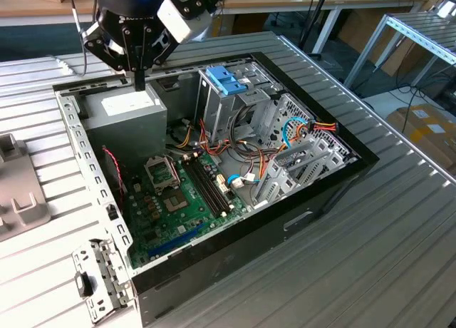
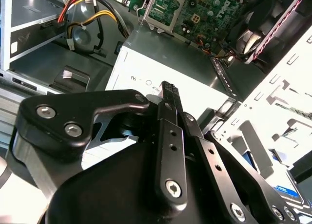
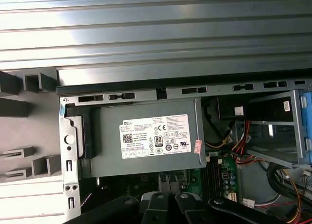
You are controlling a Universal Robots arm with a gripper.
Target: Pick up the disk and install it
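At the exterior view's upper left, the claw (image 1: pixel 140 82) hangs clenched on nothing above the power-supply box (image 1: pixel 128 107), likely held clear of the cables (image 1: pixel 251 157) in the case (image 1: pixel 235 237); where the disk lies I cannot tell.

The open computer case (image 1: pixel 299 217) lies in the middle of the desk (image 1: pixel 399 264). Inside it, the power supply (image 1: pixel 132 114) sits in the corner toward the desk's far edge, on the exterior view's left, and the pincer (image 1: pixel 139 82) hangs just above it. The motherboard (image 1: pixel 178 200) lies on the case floor, nearer than the power supply. The drive cage (image 1: pixel 235 103) stands on the power supply's right in the exterior view. A fixture (image 1: pixel 18 192) sits on the desk by the edge on that view's left.
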